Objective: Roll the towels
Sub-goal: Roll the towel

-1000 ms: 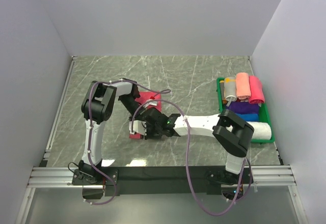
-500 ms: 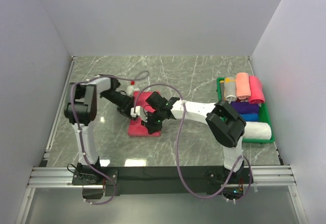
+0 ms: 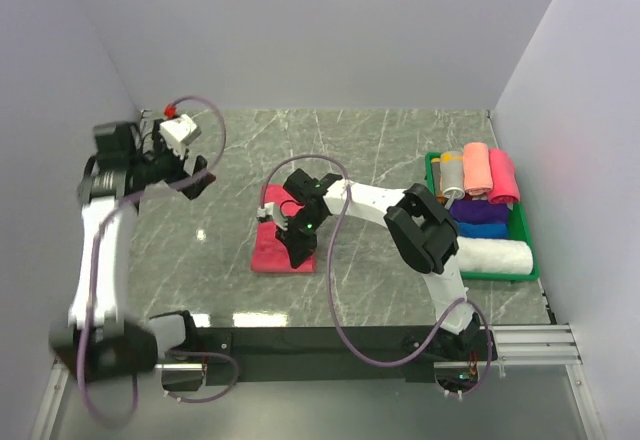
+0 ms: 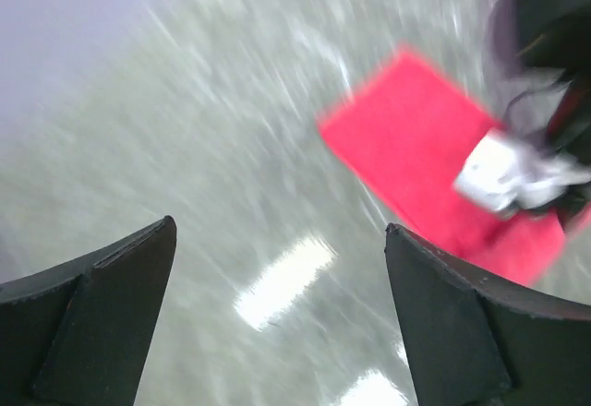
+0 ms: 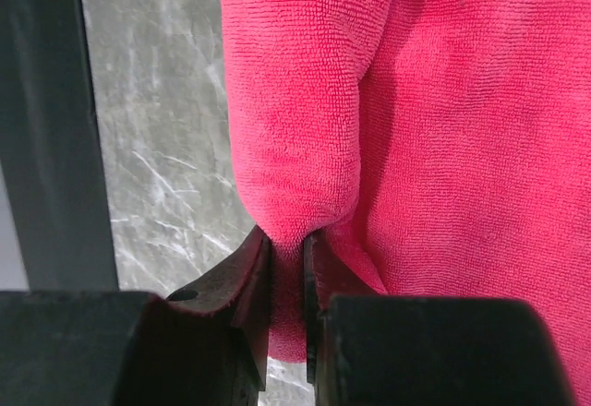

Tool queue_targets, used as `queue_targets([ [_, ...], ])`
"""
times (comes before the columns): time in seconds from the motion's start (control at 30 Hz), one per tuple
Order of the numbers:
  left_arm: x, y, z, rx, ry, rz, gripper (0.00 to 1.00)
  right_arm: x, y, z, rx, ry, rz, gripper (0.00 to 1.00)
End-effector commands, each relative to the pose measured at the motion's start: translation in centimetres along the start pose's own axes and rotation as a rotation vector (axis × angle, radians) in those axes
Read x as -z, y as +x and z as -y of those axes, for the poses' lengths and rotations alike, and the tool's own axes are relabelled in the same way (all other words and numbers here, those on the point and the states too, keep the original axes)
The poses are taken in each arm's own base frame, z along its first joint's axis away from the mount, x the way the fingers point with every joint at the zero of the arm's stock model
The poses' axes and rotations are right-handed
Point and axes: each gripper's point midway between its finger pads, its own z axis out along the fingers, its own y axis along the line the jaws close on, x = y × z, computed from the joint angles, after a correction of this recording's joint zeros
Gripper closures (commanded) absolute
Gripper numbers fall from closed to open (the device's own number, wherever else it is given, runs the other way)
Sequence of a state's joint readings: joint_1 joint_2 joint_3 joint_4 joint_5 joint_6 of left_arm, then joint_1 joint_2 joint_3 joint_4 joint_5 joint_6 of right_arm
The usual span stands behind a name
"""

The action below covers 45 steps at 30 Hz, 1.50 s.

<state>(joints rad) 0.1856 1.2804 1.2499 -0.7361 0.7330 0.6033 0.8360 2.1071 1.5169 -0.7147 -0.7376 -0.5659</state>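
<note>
Rolled towels point(image 3: 503, 175) already in tray point(image 3: 500, 277); red towel point(image 3: 272, 252) on surface point(image 3: 380, 150), roll barely begun; right fingers point(image 5: 242, 281) pinch its edge; left fingers point(image 4: 102, 304) wide open, empty.

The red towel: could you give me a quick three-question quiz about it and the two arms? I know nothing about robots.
1. True or false: the right jaws are pinched on a fold of the red towel.
2. Pick one. The left jaws are: A) pressing on the red towel; B) open, off at the far left, away from it; C) shut on a cup.
3. Fill in: the rolled towels lie in a ____ tray on the right.
Key: 1 true; 2 B; 3 green.
</note>
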Motion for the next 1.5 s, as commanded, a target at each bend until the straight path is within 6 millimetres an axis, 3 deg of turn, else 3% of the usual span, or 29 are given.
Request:
queue_targets([
  [0.0,2.0,-2.7,0.2,-0.081,-0.132,0.146,0.00,-1.5,3.9,-0.9,-0.124,-0.084,-0.122,1.00],
  [0.1,2.4,-0.9,4.7,-0.189,0.022,0.123,0.00,-1.6,3.6,-0.9,-0.171,-0.130,-0.105,1.00],
  [0.17,1.5,0.9,7.4,-0.321,0.094,0.061,0.01,-1.5,3.4,-1.0,-0.198,-0.156,-0.093,1.00],
  [0.2,0.8,3.7,7.9,-0.340,0.097,-0.027,0.01,-1.7,3.5,-0.6,-0.212,-0.162,-0.090,1.00],
  [0.23,0.5,4.2,9.9,-0.402,0.133,-0.032,0.00,-1.7,3.5,-0.7,-0.227,-0.179,-0.088,1.00],
  [0.33,-0.3,7.7,11.6,-0.506,0.123,-0.081,0.02,-1.8,3.8,-0.4,-0.263,-0.204,-0.091,1.00],
  [0.37,-1.0,8.0,13.0,-0.539,0.145,-0.077,0.05,-1.9,4.0,-0.4,-0.279,-0.220,-0.087,1.00],
  [0.43,-1.6,10.5,14.8,-0.536,0.198,-0.133,0.16,-2.1,4.1,-0.5,-0.303,-0.239,-0.086,1.00],
  [0.53,-3.0,11.6,17.8,-0.574,0.266,-0.142,0.25,-2.6,4.7,-0.3,-0.352,-0.277,-0.093,1.00],
  [0.6,-3.9,12.2,18.7,-0.580,0.262,-0.134,0.25,-2.8,5.1,0.1,-0.386,-0.292,-0.095,1.00],
  [0.67,-5.0,11.2,19.9,-0.644,0.244,-0.079,0.24,-3.1,5.5,0.5,-0.403,-0.294,-0.099,1.00],
  [0.73,-5.7,12.1,21.5,-0.697,0.282,-0.074,0.23,-3.1,5.4,0.9,-0.409,-0.290,-0.098,1.00],
  [0.83,-7.0,13.0,22.4,-0.750,0.296,-0.068,0.24,-3.2,5.4,1.4,-0.425,-0.298,-0.095,1.00],
  [0.87,-7.6,12.4,22.3,-0.763,0.275,-0.042,0.25,-3.2,5.5,1.5,-0.432,-0.297,-0.097,1.00],
  [0.93,-8.6,13.5,22.3,-0.777,0.276,-0.067,0.26,-3.2,5.6,1.6,-0.440,-0.295,-0.092,1.00],
  [0.97,-9.1,13.1,22.0,-0.789,0.243,-0.051,0.28,-3.1,5.4,1.7,-0.438,-0.296,-0.086,1.00],
  [1.2,-11.0,16.6,21.2,-0.849,0.214,-0.119,0.37,-3.2,5.7,1.6,-0.448,-0.304,-0.089,1.00],
  [1.27,-11.0,17.9,21.4,-0.854,0.250,-0.156,0.44,-3.1,5.5,1.7,-0.445,-0.302,-0.086,1.00],
  [1.3,-11.1,17.8,21.8,-0.849,0.272,-0.152,0.56,-2.9,5.3,1.7,-0.448,-0.299,-0.085,1.00],
  [1.33,-10.5,19.1,21.9,-0.843,0.306,-0.211,0.63,-2.5,5.0,1.7,-0.442,-0.293,-0.076,0.98],
  [1.37,-10.5,18.5,22.1,-0.833,0.319,-0.220,0.71,-2.3,4.8,1.7,-0.445,-0.288,-0.069,0.93],
  [1.4,-10.5,19.2,22.5,-0.815,0.358,-0.261,0.83,-1.8,4.2,1.6,-0.457,-0.284,-0.056,0.79],
  [1.43,-9.5,20.6,22.8,-0.789,0.412,-0.343,0.88,-0.7,3.1,1.4,-0.453,-0.275,-0.025,0.72],
  [1.47,-9.2,20.7,23.1,-0.768,0.437,-0.368,0.91,0.1,2.6,1.5,-0.466,-0.270,0.001,0.66],
])
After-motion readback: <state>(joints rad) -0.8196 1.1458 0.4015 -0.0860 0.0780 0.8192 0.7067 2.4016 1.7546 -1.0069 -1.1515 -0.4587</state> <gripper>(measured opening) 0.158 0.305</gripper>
